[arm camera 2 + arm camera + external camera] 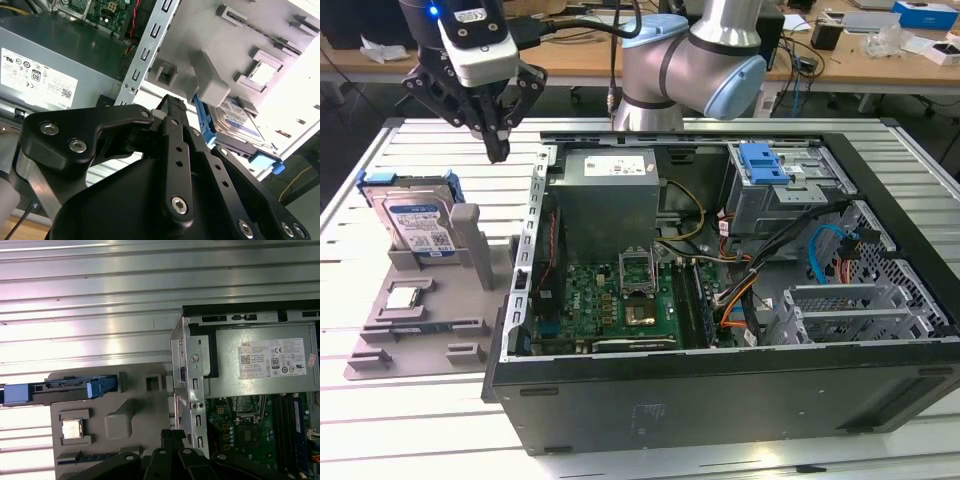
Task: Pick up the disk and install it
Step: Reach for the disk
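Pincer (497, 148) empty with fingers pressed together, hovering above the gap between the open computer case (720, 405) and the gray holder (440, 340), where the disk (417, 224) stands upright on edge, at the exterior view's left of the worktop (420, 425).

This looks like a robotics lab or an electronics workshop. A robot arm (705, 65) stands at a slotted aluminium desk (420, 440), where an open desktop computer case (720, 405) lies beside a grey parts fixture (420, 320). Behind it, wooden desks (865, 65) carry cables, boxes (923, 14) and what seem to be small devices.
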Tool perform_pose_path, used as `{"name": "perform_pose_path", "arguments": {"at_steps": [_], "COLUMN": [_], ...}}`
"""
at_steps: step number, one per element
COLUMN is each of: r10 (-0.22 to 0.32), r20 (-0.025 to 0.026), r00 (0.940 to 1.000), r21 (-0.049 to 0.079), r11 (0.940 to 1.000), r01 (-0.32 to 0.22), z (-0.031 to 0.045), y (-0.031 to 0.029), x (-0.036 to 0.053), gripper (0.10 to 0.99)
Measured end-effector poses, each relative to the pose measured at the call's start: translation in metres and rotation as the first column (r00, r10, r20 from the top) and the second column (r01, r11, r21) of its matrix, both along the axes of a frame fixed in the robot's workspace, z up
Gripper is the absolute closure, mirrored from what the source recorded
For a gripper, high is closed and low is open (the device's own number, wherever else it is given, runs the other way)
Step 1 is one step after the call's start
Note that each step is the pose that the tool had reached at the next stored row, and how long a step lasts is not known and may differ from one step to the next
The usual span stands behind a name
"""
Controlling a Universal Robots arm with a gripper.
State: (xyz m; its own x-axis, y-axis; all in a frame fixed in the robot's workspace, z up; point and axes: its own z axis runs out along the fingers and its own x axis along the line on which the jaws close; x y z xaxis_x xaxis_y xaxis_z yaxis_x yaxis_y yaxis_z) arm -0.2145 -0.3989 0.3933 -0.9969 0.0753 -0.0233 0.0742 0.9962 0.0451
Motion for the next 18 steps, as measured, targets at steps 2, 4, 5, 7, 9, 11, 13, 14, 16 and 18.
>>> {"name": "perform_pose_path", "arguments": {"at_steps": [2, 4, 5, 7, 9, 11, 13, 14, 16, 18], "r10": [0.000, 0.000, 0.000, 0.000, 0.000, 0.000, 0.000, 0.000, 0.000, 0.000], "r20": [0.0000, 0.0000, 0.0000, 0.0000, 0.0000, 0.0000, 0.0000, 0.0000, 0.0000, 0.0000], "r00": [1.0000, 1.0000, 1.0000, 1.0000, 1.0000, 1.0000, 1.0000, 1.0000, 1.0000, 1.0000], "r21": [0.000, 0.000, 0.000, 0.000, 0.000, 0.000, 0.000, 0.000, 0.000, 0.000], "r11": [1.0000, 1.0000, 1.0000, 1.0000, 1.0000, 1.0000, 1.0000, 1.0000, 1.0000, 1.0000], "r01": [0.000, 0.000, 0.000, 0.000, 0.000, 0.000, 0.000, 0.000, 0.000, 0.000], "z": [0.0000, 0.0000, 0.0000, 0.0000, 0.0000, 0.0000, 0.0000, 0.0000, 0.0000, 0.0000], "y": [0.0000, 0.0000, 0.0000, 0.0000, 0.0000, 0.0000, 0.0000, 0.0000, 0.0000, 0.0000], "x": [-0.0030, -0.0059, -0.0067, -0.0085, -0.0101, -0.0138, -0.0166, -0.0186, -0.0225, -0.0280], "gripper": [0.980, 0.980, 0.980, 0.980, 0.980, 0.980, 0.980, 0.980, 0.980, 0.980]}}
